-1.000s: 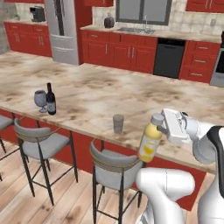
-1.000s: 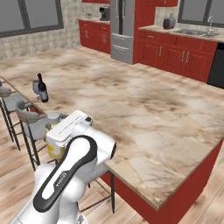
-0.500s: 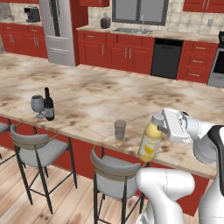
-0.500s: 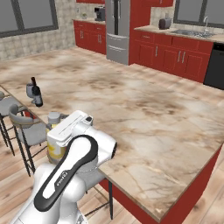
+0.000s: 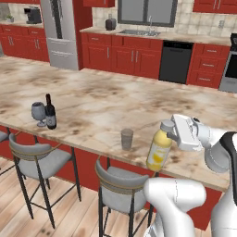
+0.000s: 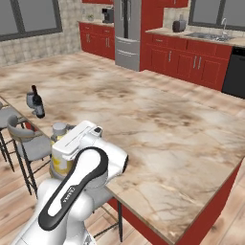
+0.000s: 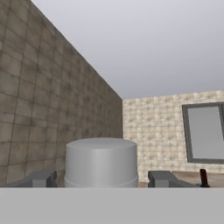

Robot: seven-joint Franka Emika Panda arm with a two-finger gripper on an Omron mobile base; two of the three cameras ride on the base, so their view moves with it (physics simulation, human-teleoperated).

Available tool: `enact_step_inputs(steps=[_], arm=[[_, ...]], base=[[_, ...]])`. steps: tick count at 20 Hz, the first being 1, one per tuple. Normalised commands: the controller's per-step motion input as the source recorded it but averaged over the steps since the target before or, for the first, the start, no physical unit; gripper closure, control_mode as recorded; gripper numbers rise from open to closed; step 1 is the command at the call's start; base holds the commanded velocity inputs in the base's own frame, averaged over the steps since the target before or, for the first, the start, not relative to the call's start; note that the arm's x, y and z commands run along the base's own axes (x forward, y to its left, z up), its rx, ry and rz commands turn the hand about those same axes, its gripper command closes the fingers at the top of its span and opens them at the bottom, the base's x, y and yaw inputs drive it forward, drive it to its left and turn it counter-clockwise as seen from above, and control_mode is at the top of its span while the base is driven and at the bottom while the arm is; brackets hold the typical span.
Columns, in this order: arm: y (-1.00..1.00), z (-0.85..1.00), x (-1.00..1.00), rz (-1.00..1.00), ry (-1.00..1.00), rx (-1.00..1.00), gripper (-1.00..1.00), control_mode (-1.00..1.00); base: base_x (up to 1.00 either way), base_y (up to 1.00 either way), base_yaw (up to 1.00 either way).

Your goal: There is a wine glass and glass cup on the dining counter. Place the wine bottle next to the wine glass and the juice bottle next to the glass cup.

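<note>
pincer (image 5: pixel 170 133) clamping yellow-filled juice bottle (image 5: pixel 159 149), glass cup (image 5: pixel 127 138) near

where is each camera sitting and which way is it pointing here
Left base view: behind the arm on its left, looking forward and down over the dining counter; the white arm rises lower right, its gripper holding the juice bottle near the glass cup.
Right base view: behind on the right; the arm rises lower left.
Hand view: on the hand, looking along the jaws over the bottle's grey cap toward a tiled wall.
Both base views share the wine bottle beside the wine glass.
</note>
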Motion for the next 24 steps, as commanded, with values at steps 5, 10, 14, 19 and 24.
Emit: enact_step_inputs(steps=[5,10,14,19,24], arm=[[0.00,0.00,0.00,0.00,0.00,0.00,1.00,1.00],[0.00,0.00,0.00,0.00,0.00,0.00,1.00,1.00],[-0.28,-0.06,0.21,-0.03,0.24,-0.03,1.00,-1.00],[-0.44,-0.05,0.28,0.00,0.10,0.00,1.00,-1.00],[-0.37,-0.11,0.33,0.03,-0.03,0.00,1.00,-1.00]], base=[[0.00,0.00,0.00],[0.07,-0.01,-0.01],[0.00,0.00,0.00],[0.00,0.00,0.00],[0.00,0.00,0.00]])
